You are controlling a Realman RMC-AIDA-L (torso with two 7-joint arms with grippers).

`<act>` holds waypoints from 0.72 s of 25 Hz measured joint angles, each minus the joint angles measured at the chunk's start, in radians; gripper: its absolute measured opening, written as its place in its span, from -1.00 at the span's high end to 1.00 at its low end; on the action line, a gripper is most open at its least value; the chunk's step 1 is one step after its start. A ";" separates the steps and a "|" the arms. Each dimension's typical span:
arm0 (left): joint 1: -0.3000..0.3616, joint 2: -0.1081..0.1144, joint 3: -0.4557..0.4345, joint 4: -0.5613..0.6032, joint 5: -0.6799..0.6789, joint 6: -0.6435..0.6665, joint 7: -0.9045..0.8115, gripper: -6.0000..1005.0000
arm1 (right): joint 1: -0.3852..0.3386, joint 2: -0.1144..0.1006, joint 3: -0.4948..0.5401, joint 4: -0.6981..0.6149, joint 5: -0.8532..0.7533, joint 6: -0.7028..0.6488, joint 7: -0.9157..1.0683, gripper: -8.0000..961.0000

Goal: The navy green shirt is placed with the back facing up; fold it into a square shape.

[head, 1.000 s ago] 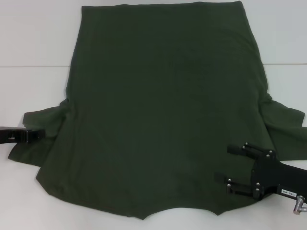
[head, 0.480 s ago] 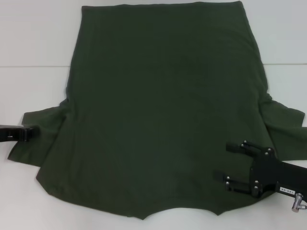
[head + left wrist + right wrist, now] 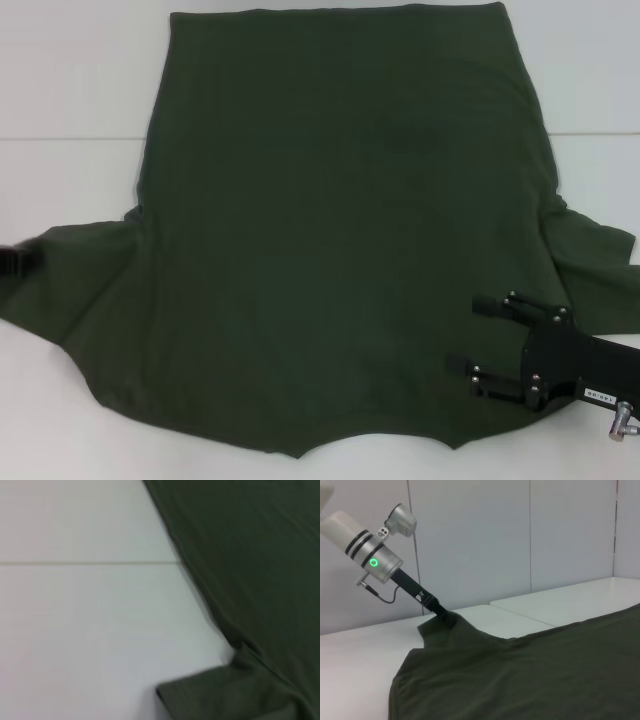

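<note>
Shirt (image 3: 340,230) flat | left gripper (image 3: 441,615) jaws clamping sleeve edge | right gripper (image 3: 480,345) jaws apart

left gripper (image 3: 30,257) seen at the left edge of the head view, fingers clamped on the dark green shirt (image 3: 330,250) sleeve, arm slanted down | right gripper (image 3: 487,345) held low at near right, fingers spread apart, pointed leftward

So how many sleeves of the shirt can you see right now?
2. Left sleeve stretches toward the left gripper at the shirt's left edge; right sleeve lies beyond the right gripper.
</note>
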 joint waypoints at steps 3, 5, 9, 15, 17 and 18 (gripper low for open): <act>-0.001 0.004 0.000 0.034 0.002 0.017 -0.014 0.92 | 0.000 0.000 0.000 0.000 0.000 -0.001 0.000 -0.78; -0.005 0.006 0.001 0.050 0.002 0.039 -0.021 0.92 | 0.000 0.000 -0.001 0.000 0.001 -0.001 0.000 -0.78; -0.020 0.013 0.022 0.059 0.002 0.071 -0.057 0.90 | 0.001 0.001 -0.005 0.000 0.001 0.000 0.000 -0.78; -0.032 0.014 0.129 0.097 0.004 0.116 -0.216 0.88 | 0.002 0.001 -0.007 0.009 0.002 0.004 0.000 -0.79; -0.045 0.014 0.161 0.121 0.005 0.159 -0.299 0.88 | 0.002 0.000 -0.007 0.011 0.002 0.005 0.000 -0.79; -0.052 0.014 0.168 0.131 0.006 0.183 -0.333 0.87 | 0.002 0.000 -0.007 0.011 0.002 0.005 0.000 -0.79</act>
